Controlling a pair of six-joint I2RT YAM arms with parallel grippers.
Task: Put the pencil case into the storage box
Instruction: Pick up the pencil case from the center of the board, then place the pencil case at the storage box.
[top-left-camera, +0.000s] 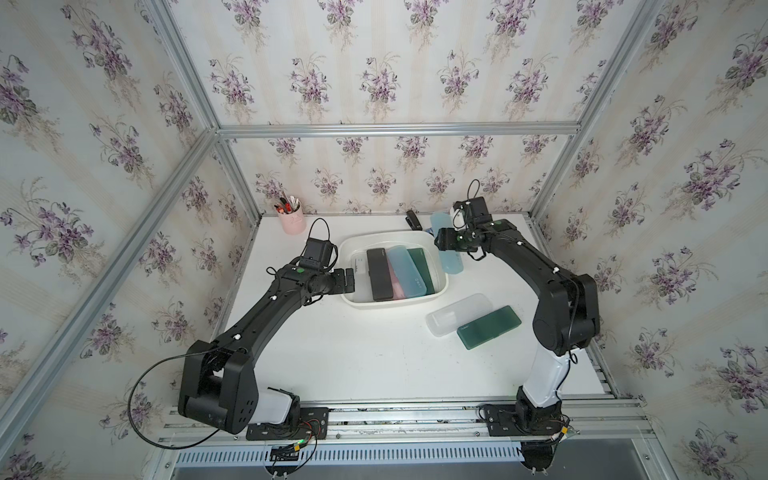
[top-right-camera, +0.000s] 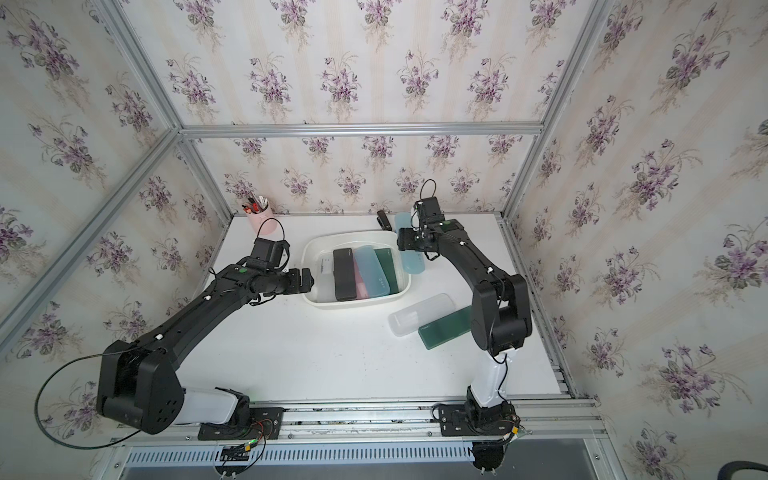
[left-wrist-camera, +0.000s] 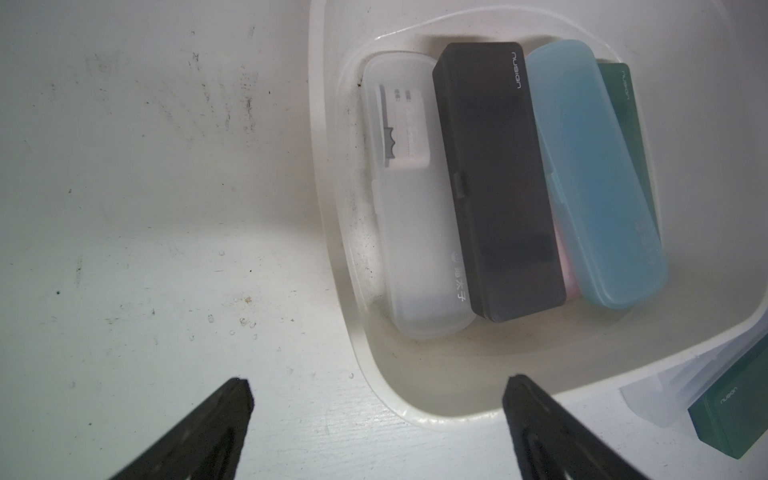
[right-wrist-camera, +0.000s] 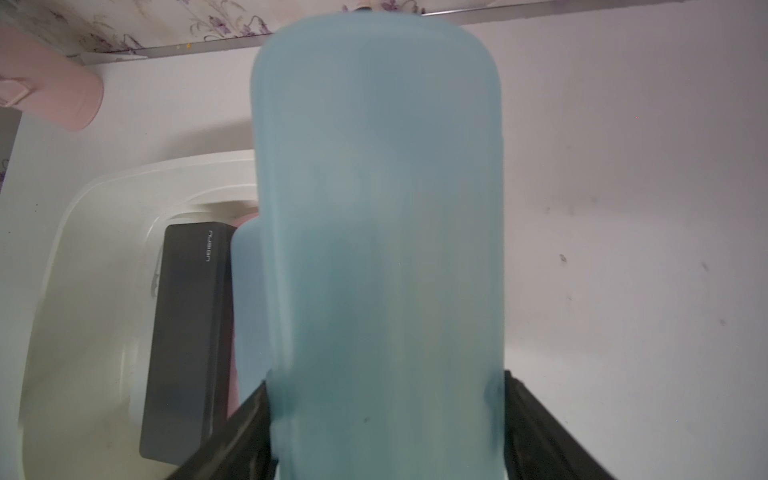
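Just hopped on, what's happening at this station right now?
The right gripper is shut on a light blue pencil case, holding it beside the storage box, not yet inside. The left gripper hangs open and empty at the box's near corner. The box holds several cases, a black case among them; a clear case and a green case lie on the table.

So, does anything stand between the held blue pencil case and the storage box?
Nothing visible. The right gripper holds the blue pencil case just beside the storage box; only the cases already inside crowd its floor.
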